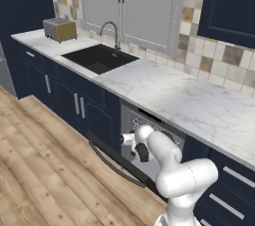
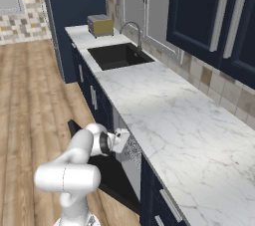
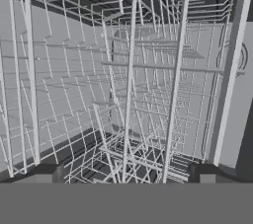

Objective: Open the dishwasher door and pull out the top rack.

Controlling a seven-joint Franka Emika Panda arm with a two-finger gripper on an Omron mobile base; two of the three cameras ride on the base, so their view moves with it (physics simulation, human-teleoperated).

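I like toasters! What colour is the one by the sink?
The toaster is silver with a yellowish front, clearest in the left base view.

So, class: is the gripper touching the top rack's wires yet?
Cannot tell. In the hand view the open gripper sits right at the top rack, wires running between its fingertips, but no contact shows plainly.

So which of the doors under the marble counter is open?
The glossy black dishwasher door with the long curved bar handle, tilted partway down toward the floor; the navy cabinet doors with short silver handles stand shut.
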